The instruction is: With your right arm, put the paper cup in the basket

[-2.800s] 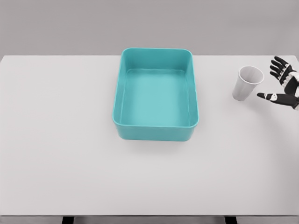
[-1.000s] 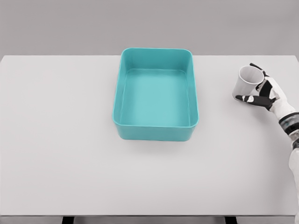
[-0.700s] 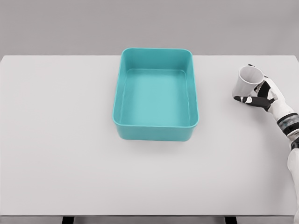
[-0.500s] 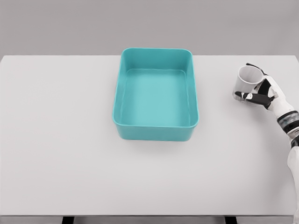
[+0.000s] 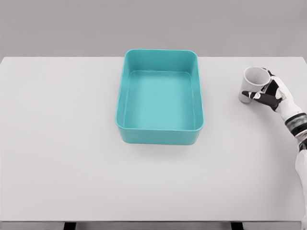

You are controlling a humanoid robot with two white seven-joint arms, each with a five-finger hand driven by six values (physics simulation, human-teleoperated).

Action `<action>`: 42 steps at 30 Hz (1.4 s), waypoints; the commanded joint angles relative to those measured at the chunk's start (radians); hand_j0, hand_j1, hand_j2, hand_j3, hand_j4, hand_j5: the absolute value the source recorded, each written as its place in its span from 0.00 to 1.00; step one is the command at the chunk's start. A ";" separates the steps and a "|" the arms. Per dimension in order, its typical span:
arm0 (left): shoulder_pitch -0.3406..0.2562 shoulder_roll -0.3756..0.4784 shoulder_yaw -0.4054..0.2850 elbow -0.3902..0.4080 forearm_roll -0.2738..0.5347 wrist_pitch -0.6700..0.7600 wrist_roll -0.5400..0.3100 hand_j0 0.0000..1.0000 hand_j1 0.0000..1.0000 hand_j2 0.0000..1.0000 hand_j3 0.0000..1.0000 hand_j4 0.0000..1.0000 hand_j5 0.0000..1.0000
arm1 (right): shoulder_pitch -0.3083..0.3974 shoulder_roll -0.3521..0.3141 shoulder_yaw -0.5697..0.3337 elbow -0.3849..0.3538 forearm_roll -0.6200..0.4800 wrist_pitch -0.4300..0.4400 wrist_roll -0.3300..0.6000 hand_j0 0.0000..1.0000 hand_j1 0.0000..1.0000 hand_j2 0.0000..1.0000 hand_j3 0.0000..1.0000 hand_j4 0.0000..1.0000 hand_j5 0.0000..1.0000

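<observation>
Across the last few seconds the right hand (image 5: 272, 92) has gone from hovering spread-open off to the right of the cup (image 5: 252, 85) to closing in against it. A second ago the thumb lay across the cup's front near its base and the cup looked much the same, in almost the same place as now, which suggests the grasp has taken and the lift is at most just starting. That is a judgement — the base is partly hidden by the thumb, so I cannot say for certain that it has left the surface.

The hand is curled around the cup from its right side: thumb in front and low, the other fingers wrapped behind and mostly hidden. The cup's open mouth faces up and a little toward the camera, empty as far as can be seen.

The cup sits near the table's right edge, well apart from the basket (image 5: 159, 136), which lies in the middle of the table with nothing in it. So the pickup seems about done, and the carry leftward to the basket remains. The left arm is out of view.
</observation>
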 commanded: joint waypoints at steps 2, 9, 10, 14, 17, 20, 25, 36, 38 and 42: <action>0.000 0.000 0.000 0.000 0.000 0.000 0.000 1.00 1.00 1.00 1.00 1.00 1.00 | 0.002 -0.001 -0.003 -0.014 -0.012 -0.002 0.000 0.60 0.60 0.60 0.60 0.60 0.60; 0.000 0.000 0.001 0.000 0.000 0.000 0.000 1.00 1.00 1.00 1.00 1.00 1.00 | 0.023 -0.001 0.000 -0.181 -0.012 0.014 0.000 0.61 0.61 0.61 0.61 0.61 0.61; 0.000 0.000 0.001 0.000 0.000 0.000 0.000 1.00 1.00 1.00 1.00 1.00 1.00 | 0.023 -0.001 0.000 -0.195 -0.010 0.015 0.000 0.61 0.61 0.61 0.61 0.61 0.61; 0.000 0.000 0.000 0.000 0.000 0.000 0.000 1.00 1.00 1.00 1.00 1.00 1.00 | 0.037 0.002 0.003 -0.271 0.001 0.012 0.000 0.61 0.61 0.61 0.61 0.61 0.61; 0.000 0.000 0.001 0.000 0.000 0.000 0.000 1.00 1.00 1.00 1.00 1.00 1.00 | 0.037 0.028 0.031 -0.304 0.002 0.014 0.000 0.61 0.61 0.61 0.61 0.61 0.61; 0.000 0.000 0.000 0.000 0.000 0.000 0.000 1.00 1.00 1.00 1.00 1.00 1.00 | 0.032 0.039 0.065 -0.308 0.001 0.014 0.000 0.61 0.61 0.61 0.61 0.61 0.61; 0.000 0.000 0.000 0.000 0.000 0.000 0.000 1.00 1.00 1.00 1.00 1.00 1.00 | 0.032 0.040 0.100 -0.388 0.004 0.017 0.000 0.61 0.61 0.61 0.61 0.61 0.61; 0.000 0.000 0.000 0.000 0.000 0.000 0.000 1.00 1.00 1.00 1.00 1.00 1.00 | 0.029 0.042 0.138 -0.435 0.024 0.010 0.000 0.61 0.61 0.61 0.61 0.61 0.61; 0.000 0.000 0.000 0.000 0.000 0.000 0.000 1.00 1.00 1.00 1.00 1.00 1.00 | 0.029 0.042 0.138 -0.435 0.024 0.010 0.000 0.61 0.61 0.61 0.61 0.61 0.61; 0.000 0.000 0.000 0.000 0.000 0.000 0.000 1.00 1.00 1.00 1.00 1.00 1.00 | 0.029 0.042 0.138 -0.435 0.024 0.010 0.000 0.61 0.61 0.61 0.61 0.61 0.61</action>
